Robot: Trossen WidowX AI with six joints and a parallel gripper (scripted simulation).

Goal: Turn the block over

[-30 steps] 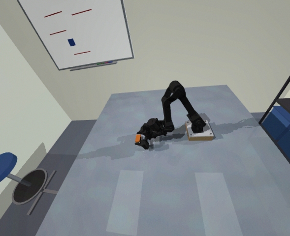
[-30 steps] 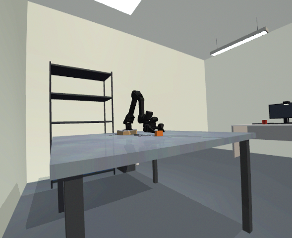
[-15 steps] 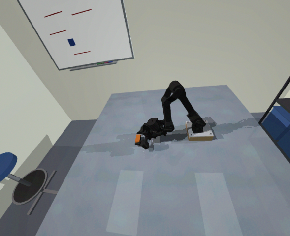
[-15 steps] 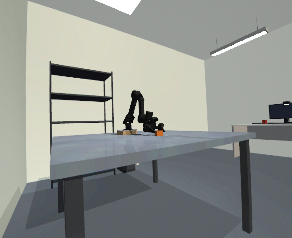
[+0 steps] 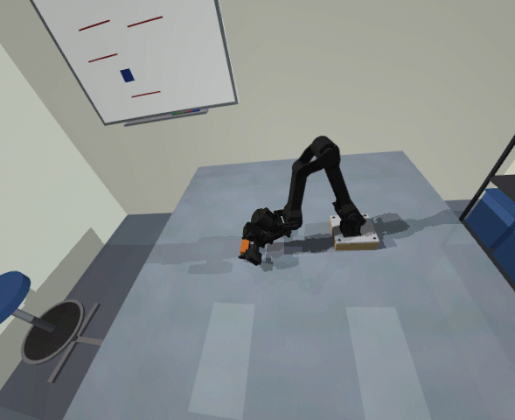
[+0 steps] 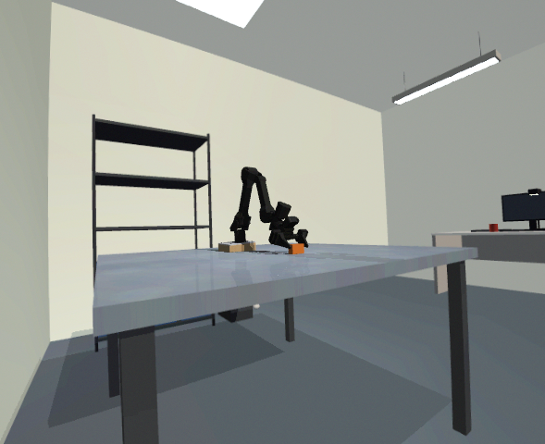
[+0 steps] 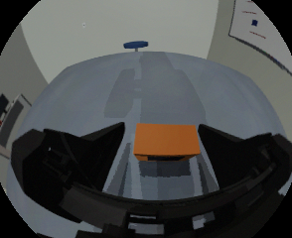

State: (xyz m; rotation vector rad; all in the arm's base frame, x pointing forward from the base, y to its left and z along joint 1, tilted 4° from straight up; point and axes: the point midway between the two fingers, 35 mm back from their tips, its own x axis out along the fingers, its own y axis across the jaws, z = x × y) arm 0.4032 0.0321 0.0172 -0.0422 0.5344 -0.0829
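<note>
One orange block (image 7: pixel 166 142) sits ahead of my claw (image 7: pixel 161 142), lying flat on the grey table (image 7: pixel 153 82). From my wrist view it lies at about twelve o'clock from the lens, between my two dark fingers, which stand wide apart with nothing clamped between them. A strip of table shows on each side of the block, so neither finger seems to be touching it. The face turned up to me is plain orange; I cannot tell from here where the marked side has ended up.

From the top view my arm (image 5: pixel 314 176) arches up from its tan base plate (image 5: pixel 354 237) and comes down toward nine o'clock, with the claw (image 5: pixel 254 249) low over the table (image 5: pixel 293 325). The block (image 5: pixel 244 245) peeks out as a small orange patch at the nine o'clock edge of my wrist, mostly covered by the black housing.

From the exterior view the block (image 6: pixel 296 248) rests on the table (image 6: pixel 263 277), just at the six o'clock side of my claw (image 6: pixel 293 239), and the base plate (image 6: pixel 236 246) stands at nine o'clock from it. A dark shelf rack (image 6: pixel 150 181) stands behind the table, toward nine o'clock of the arm, and a whiteboard (image 5: pixel 135 59) hangs on the far wall in the top view.
</note>
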